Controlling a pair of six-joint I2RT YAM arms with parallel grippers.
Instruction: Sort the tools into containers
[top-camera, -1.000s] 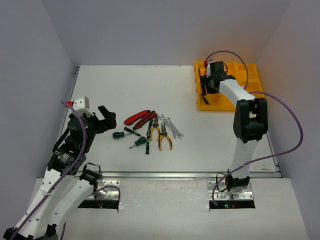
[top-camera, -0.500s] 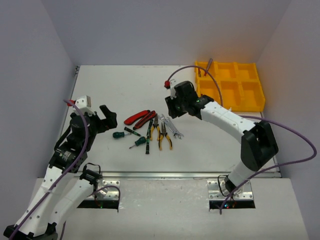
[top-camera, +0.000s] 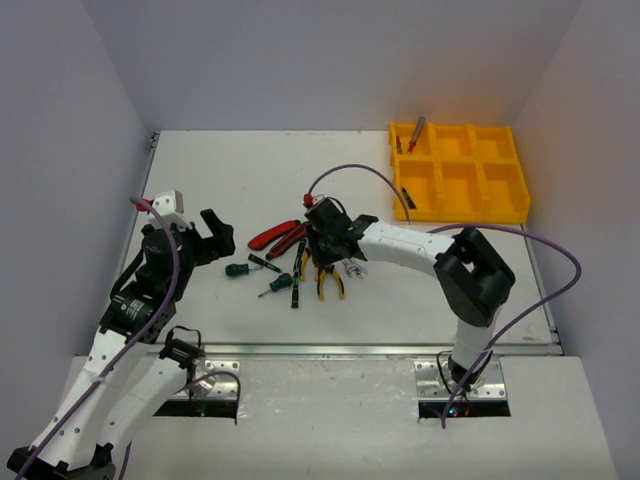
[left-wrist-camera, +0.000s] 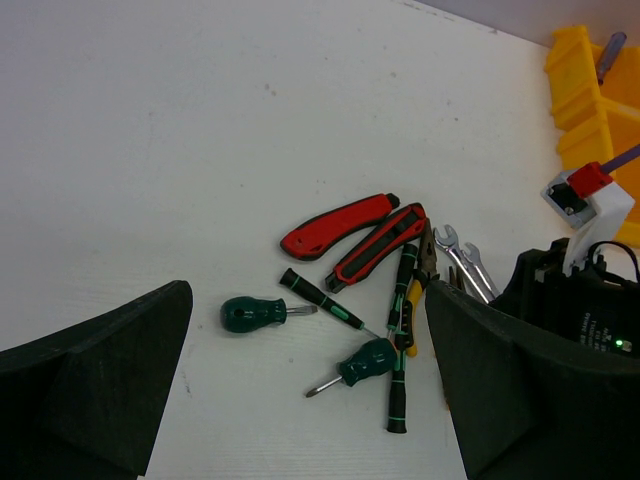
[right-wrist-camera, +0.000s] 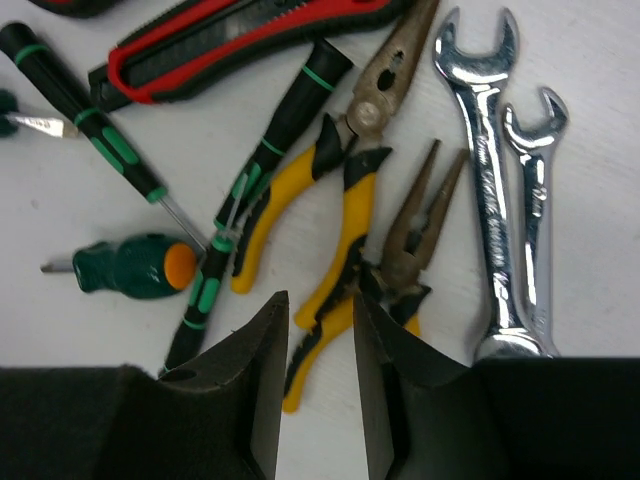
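Now the right gripper (right-wrist-camera: 320, 305) is working well to the left of the yellow tray (top-camera: 470, 216), over the heap of tools (top-camera: 300, 260). A second ago it was hanging over the tray's near-left compartment (top-camera: 425, 205). Its fingers are moving, part shut, above a yellow handle of the yellow-black pliers (right-wrist-camera: 365, 150). By my reading, one drop-off is finished and the next pick is beginning, with the pliers the likely choice, and most of the sorting is still waiting. The left gripper (left-wrist-camera: 307, 290) is hanging farther left of the tray than the heap, jaws spread wide and holding nothing, just as it was a second ago.

Counting, the tray is offering six compartments, and two of them are holding something. A blue-red screwdriver (top-camera: 414, 134) is leaning in the far-left one. A dark tool (top-camera: 404, 195), too small to name, is lying in the near-left one.

Eleven tools are lying on the table (top-camera: 250, 170), to the tray's left and nearer the arms:
- two pliers
- two silver wrenches (right-wrist-camera: 490, 180), side by side on the side facing the tray
- two red-handled cutters (left-wrist-camera: 345, 222)
- three slim black-green screwdrivers (left-wrist-camera: 320, 298)
- two stubby green screwdrivers (left-wrist-camera: 255, 313), farthest from the tray
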